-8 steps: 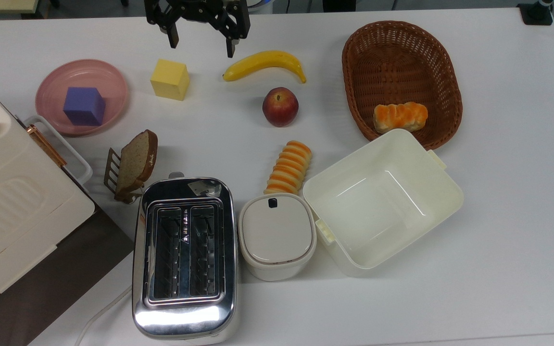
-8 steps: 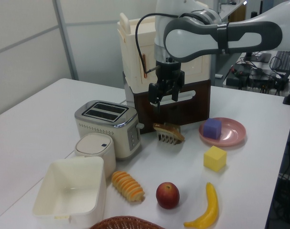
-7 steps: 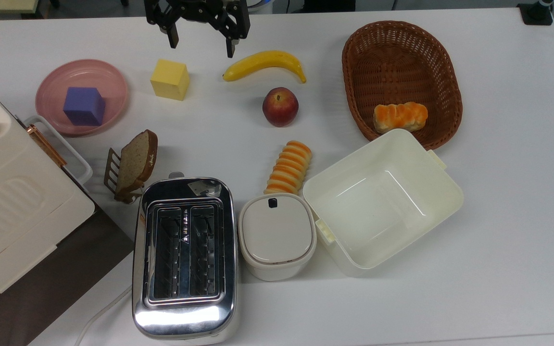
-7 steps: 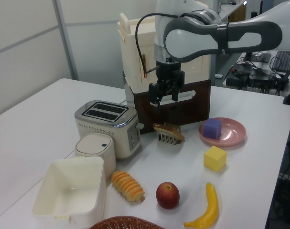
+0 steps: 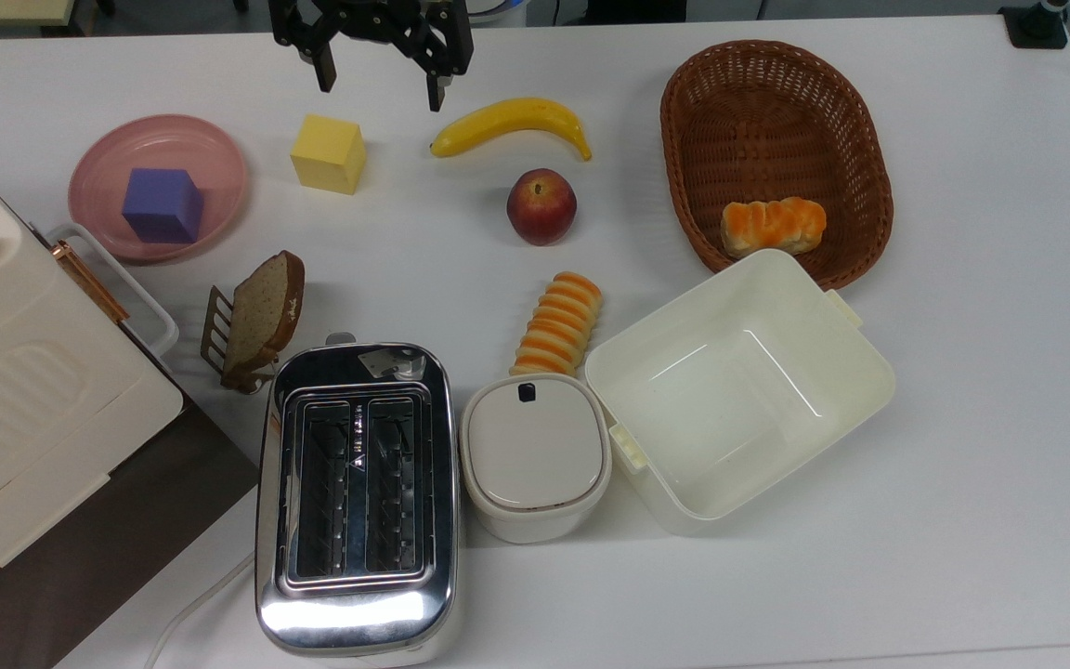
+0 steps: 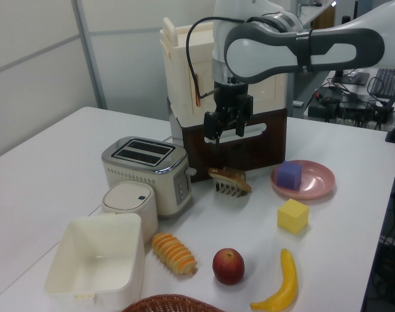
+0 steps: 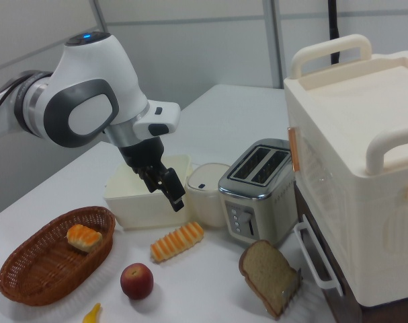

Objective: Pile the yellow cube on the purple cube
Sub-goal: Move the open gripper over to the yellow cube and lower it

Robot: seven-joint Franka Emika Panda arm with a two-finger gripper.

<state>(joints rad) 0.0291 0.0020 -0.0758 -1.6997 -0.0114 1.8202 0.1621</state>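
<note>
Gripper (image 5: 373, 84) raised, fingers spread, empty, ready for pick. Yellow cube (image 5: 328, 153) on table just below-left of it in top view. Purple cube (image 5: 162, 204) farther left on pink plate (image 5: 101, 163), awaiting stack.

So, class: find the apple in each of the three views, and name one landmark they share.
Top view: the apple sits mid-table, just below the banana.
Left view: at the bottom centre, right of the striped bread roll.
Right view: at the lower left, beside the wicker basket.
Shared landmark: the toaster.
</note>
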